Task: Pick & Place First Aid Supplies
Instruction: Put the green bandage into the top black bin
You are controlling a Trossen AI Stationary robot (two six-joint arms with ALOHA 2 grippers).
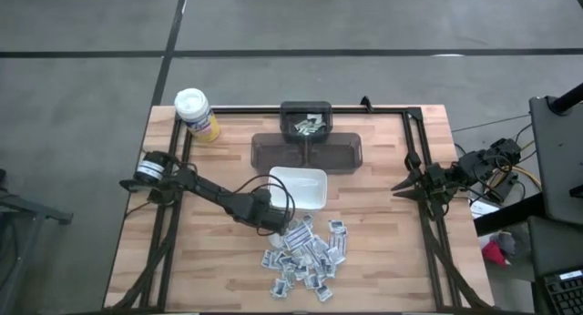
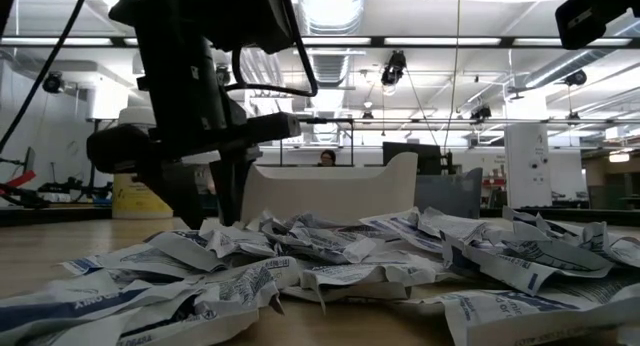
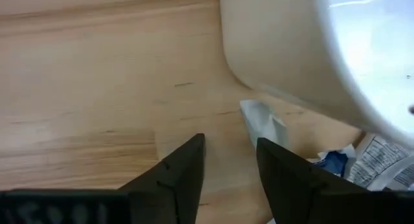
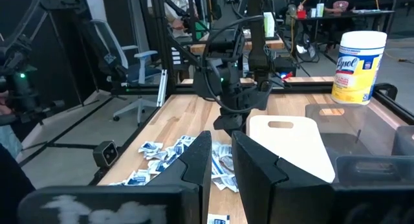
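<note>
Working arm: the left gripper [image 1: 273,226] hung low at the packets' [image 1: 305,254] far edge, fingers [image 3: 178,175] apart, clamping nothing.
Packets: heaped on the table [image 1: 383,251], just in front of the white dish [image 1: 299,187].
Crowding: dish wall close beside the fingers; one packet [image 3: 262,120] against it.
Farther off: yellow canister [image 1: 197,114], dark trays [image 1: 308,140].
Right gripper [image 1: 406,184]: parked at the table's edge, fingers slightly parted, empty.

grey floor [image 1: 364,19], ceiling strip lights [image 2: 440,41], office chair [image 4: 132,65]

Two dark jointed arms, looping black cables, wedge-shaped black fingers [image 3: 184,175]
</note>
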